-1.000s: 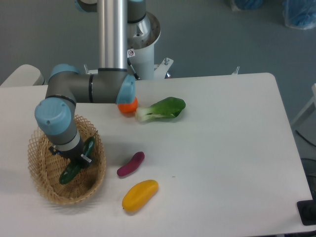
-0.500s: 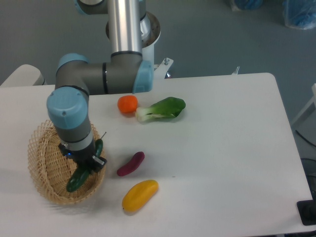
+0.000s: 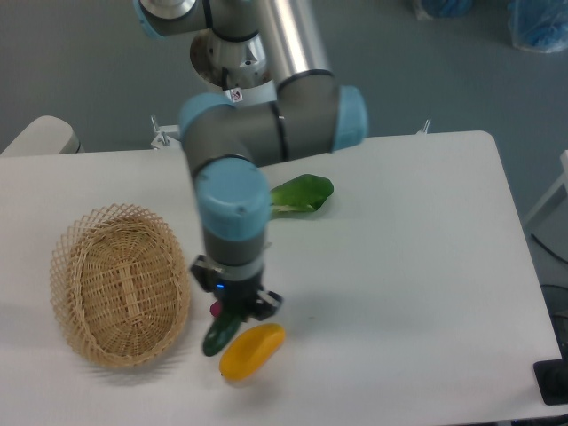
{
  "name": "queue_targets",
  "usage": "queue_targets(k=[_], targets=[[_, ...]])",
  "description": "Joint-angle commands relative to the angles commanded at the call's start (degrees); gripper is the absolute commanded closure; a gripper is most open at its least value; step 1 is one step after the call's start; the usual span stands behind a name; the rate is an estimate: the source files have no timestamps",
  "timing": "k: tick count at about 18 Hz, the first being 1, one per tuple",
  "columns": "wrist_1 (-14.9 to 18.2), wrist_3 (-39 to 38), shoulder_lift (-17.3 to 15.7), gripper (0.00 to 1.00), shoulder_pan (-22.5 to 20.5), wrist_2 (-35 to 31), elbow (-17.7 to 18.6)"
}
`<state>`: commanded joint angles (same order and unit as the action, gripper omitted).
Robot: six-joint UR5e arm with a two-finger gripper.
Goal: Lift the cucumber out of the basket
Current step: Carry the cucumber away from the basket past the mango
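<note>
My gripper (image 3: 236,308) hangs over the table to the right of the basket (image 3: 120,284), shut on the dark green cucumber (image 3: 219,333). The cucumber slants down to the left from the fingers, its lower end beside the yellow fruit. The tan woven basket stands at the table's left with nothing in it. The arm's wrist covers the upper part of the cucumber.
A yellow mango-like fruit (image 3: 253,350) lies just right of the cucumber's lower end. A sliver of the purple eggplant (image 3: 214,309) shows behind the gripper. The bok choy (image 3: 300,193) lies further back, partly behind the arm. The table's front edge is close below.
The gripper has carried the cucumber out of the basket and to the right, over the spot by the eggplant and yellow fruit. The arm now hides the orange fruit.
</note>
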<state>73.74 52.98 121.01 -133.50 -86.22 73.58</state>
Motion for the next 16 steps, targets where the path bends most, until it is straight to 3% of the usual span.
queue_targets(k=[3,9,12,16], targets=[[0.0,5.1,4.2,0.86,-1.8,-0.3,-4.0],[-0.5,17.5,9.4,0.85,-6.4,-1.4,-6.9],[-0.2,18.8,11.8,0.85,-7.1,-1.4,-10.4],[-0.3,18.8,12.8,0.82,-7.1,-1.4,-11.5]])
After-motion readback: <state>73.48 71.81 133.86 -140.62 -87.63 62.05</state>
